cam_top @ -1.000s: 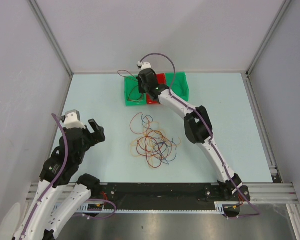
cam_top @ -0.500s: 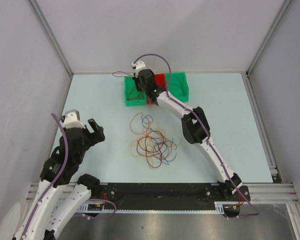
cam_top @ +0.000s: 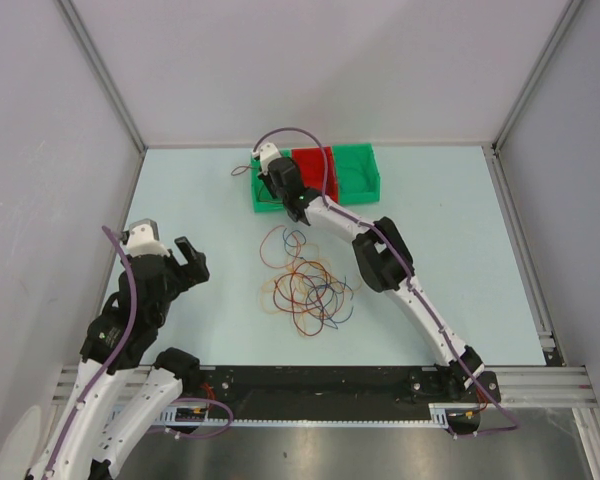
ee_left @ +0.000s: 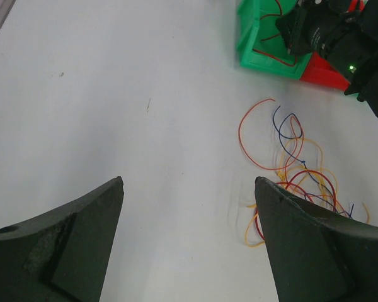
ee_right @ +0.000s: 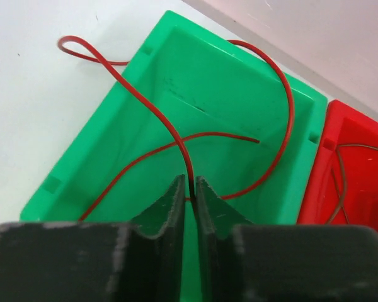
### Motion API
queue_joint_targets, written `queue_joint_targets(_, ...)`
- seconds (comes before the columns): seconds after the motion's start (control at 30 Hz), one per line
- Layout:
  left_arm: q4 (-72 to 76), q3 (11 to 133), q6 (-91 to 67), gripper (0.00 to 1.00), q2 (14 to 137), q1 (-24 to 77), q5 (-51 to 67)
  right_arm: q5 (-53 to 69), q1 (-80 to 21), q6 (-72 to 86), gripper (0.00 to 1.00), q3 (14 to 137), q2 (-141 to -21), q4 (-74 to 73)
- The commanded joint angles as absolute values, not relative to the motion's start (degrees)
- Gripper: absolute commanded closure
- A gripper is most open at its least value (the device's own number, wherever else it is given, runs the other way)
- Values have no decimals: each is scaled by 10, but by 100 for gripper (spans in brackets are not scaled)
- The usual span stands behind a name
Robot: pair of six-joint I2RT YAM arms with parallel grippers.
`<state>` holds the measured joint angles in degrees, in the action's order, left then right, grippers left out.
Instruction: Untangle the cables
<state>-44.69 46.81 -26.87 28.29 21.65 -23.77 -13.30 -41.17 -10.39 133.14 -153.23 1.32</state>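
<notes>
My right gripper (ee_right: 189, 187) sits low over the left-hand green bin (ee_right: 94, 151) at the far side of the table (cam_top: 460, 260). Its 2 fingers are drawn almost together, with only a thin slit between them, and the red cable (ee_right: 179, 143) runs straight down into that slit, so I read it as pinched there. From the fingertips the red cable rises across the floor of the bin. 1 end makes a small loop that hangs out past the bin's far-left corner onto the table, and another stretch arcs along the bin's right wall. The red bin (ee_right: 359, 189) touches the green bin on its right, and in the overhead view a second green bin (cam_top: 358, 172) stands on the other side of the red one. My left gripper (ee_left: 188, 182) hangs above bare table on the near left, jaws spread wide with nothing between them. The rest of the cables (cam_top: 305, 290) lie in a loose tangle near the middle of the table, with orange, yellow, red and blue loops crossing each other. They are well apart from the left gripper, nearer to me than the bins, and neither gripper touches them.
</notes>
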Motion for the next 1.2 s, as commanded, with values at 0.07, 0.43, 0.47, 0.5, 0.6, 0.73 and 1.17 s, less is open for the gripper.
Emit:
queue_joint_targets(0.07,-431,467,-259,10,283,210,-233,-178,-415,-113,59,1305,-1454,15)
queue_joint_targets(0.43,-431,467,-259,10,279,210,-235,-174,-444,-111,26,1286,-1367,21)
queue_joint_targets(0.47,-431,467,-259,10,279,210,-235,-175,-448,-112,25,1281,-1357,18)
queue_joint_targets(0.5,-430,466,-259,10,278,210,-235,-177,-453,-112,24,1272,-1341,17)
queue_joint_targets(0.6,-429,466,-258,10,282,210,-231,-193,-460,-104,22,1239,-1307,11)
queue_joint_targets(0.73,-424,468,-256,12,313,210,-205,-239,-461,-52,20,1167,-1214,-17)
queue_joint_targets(1.17,-431,472,-328,18,477,352,-202,-273,-419,146,17,827,-913,-119)
